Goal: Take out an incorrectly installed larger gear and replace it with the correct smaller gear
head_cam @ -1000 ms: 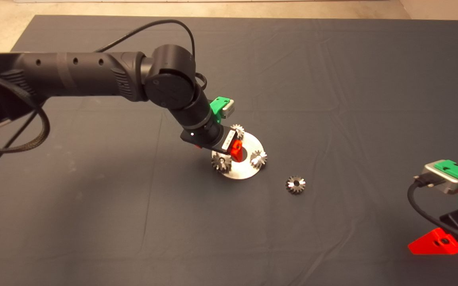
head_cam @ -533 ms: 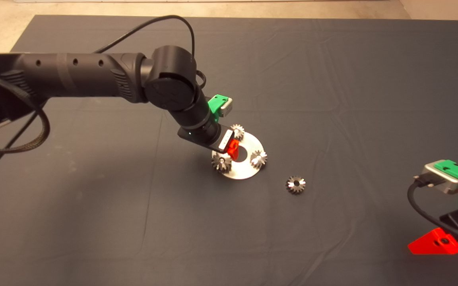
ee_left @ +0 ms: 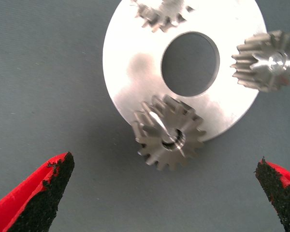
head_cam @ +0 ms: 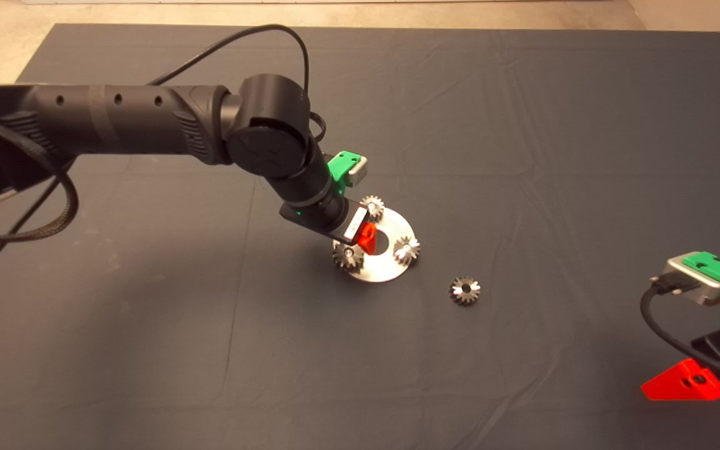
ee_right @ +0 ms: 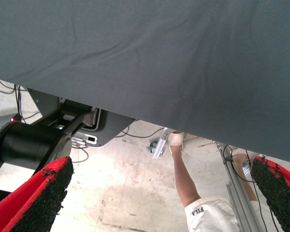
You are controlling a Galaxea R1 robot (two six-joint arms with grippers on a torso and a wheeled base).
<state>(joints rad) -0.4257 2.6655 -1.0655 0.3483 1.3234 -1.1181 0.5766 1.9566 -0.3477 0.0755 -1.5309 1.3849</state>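
A round silver plate (head_cam: 384, 270) with a centre hole lies mid-mat and carries three gears. The larger gear (head_cam: 347, 255) sits on the plate's front left edge, and it fills the middle of the left wrist view (ee_left: 168, 133). Two small gears (head_cam: 372, 206) (head_cam: 407, 249) sit at the plate's back and right. The smaller gear (head_cam: 464, 290) lies loose on the mat, to the right of the plate. My left gripper (head_cam: 360, 240) hovers just above the larger gear, open, with its fingers (ee_left: 43, 191) wide on either side. My right gripper (head_cam: 685, 381) is parked at the lower right, open and empty.
The dark mat (head_cam: 522, 125) covers the table, with bare floor beyond its far edge. The left arm (head_cam: 135, 119) and its cable reach in from the left. The right wrist view shows the mat's edge, the robot base and a person's leg (ee_right: 183, 174) on the floor.
My left gripper has shifted slightly left and down toward the larger gear. The gears, the plate and the right arm have not moved.
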